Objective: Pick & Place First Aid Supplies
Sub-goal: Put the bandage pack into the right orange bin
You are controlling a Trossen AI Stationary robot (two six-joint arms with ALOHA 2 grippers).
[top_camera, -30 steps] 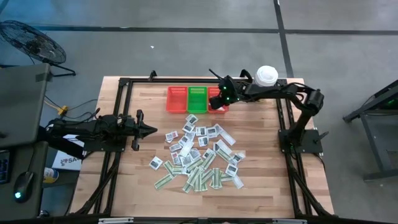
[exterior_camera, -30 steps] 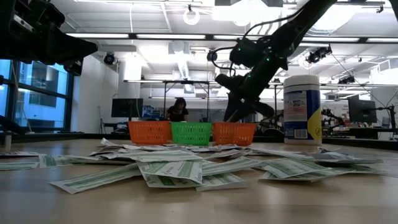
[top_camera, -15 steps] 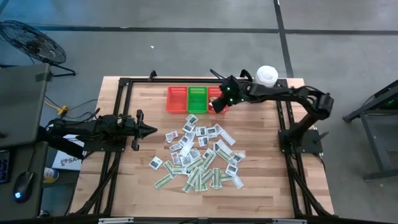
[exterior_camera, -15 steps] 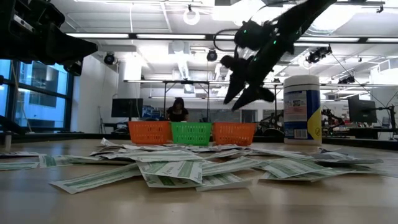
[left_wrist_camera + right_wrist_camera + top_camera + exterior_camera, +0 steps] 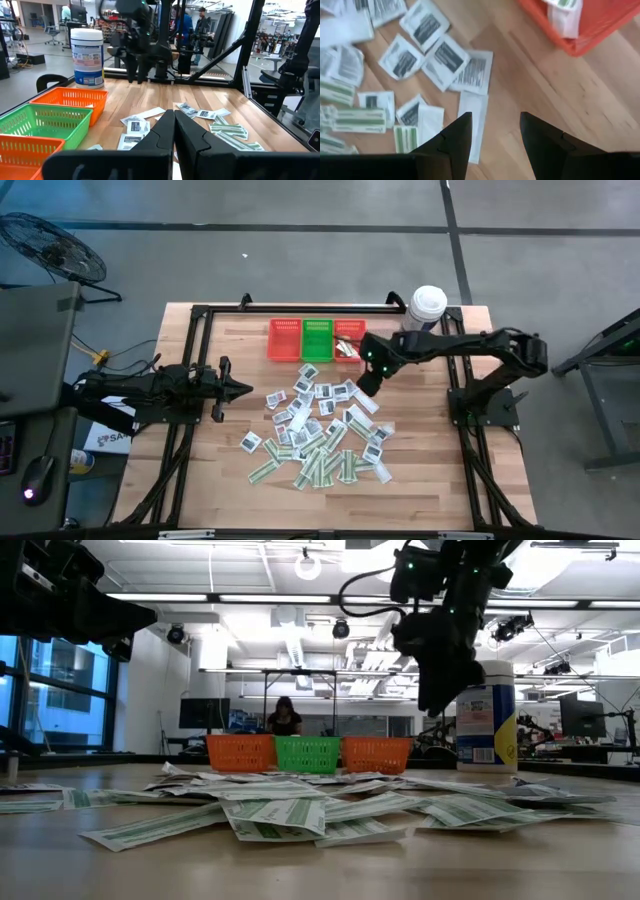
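Packets (image 5: 318, 430) strewn across the table (image 5: 420, 470), just in front of the basket row.
Right gripper (image 5: 366, 384) poised above pile's edge nearest the right-hand red basket (image 5: 349, 340), fingers apart, empty; left gripper (image 5: 243, 388) parked beside pile, fingers together.

packet (image 5: 563, 15) in basket (image 5: 600, 30), print unreadable

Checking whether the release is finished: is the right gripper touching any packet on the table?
Apart. The right wrist view shows the right gripper open and empty above the white packets; the low view shows it hanging well above the table.
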